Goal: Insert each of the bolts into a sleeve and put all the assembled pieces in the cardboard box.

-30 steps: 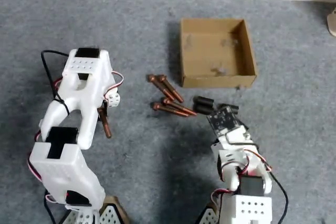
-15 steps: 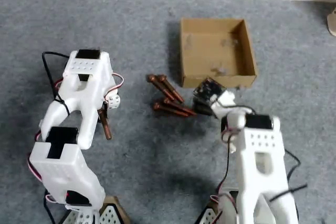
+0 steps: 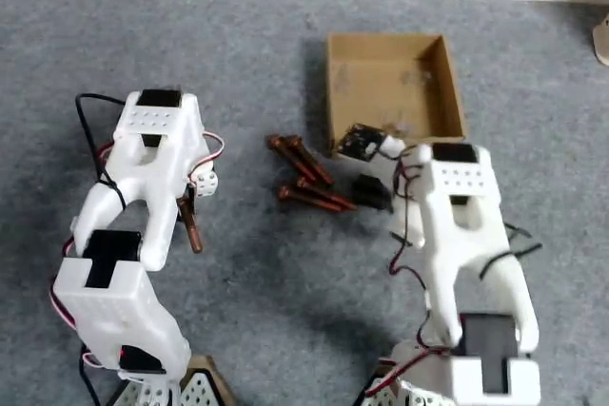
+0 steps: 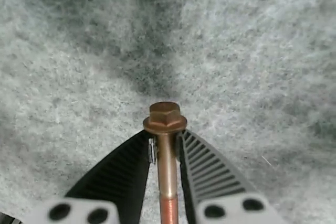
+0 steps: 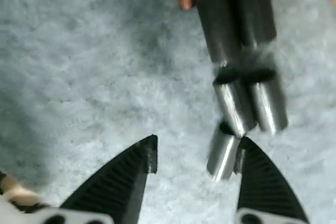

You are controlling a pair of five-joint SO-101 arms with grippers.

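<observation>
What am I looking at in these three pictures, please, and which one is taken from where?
These are two small white robot arms, a left arm and a right arm, standing side by side on a grey felt-like table. The wide picture comes from a fixed camera looking down over them. The other two come from a camera on each arm's wrist, looking along its tool. The left tool is shut on one copper-coloured bolt, whose head points away from the camera. The right tool is open and hangs over a cluster of dark sleeves. On the table lie several loose bolts, with the sleeves beside them, and behind them an open cardboard box.
</observation>
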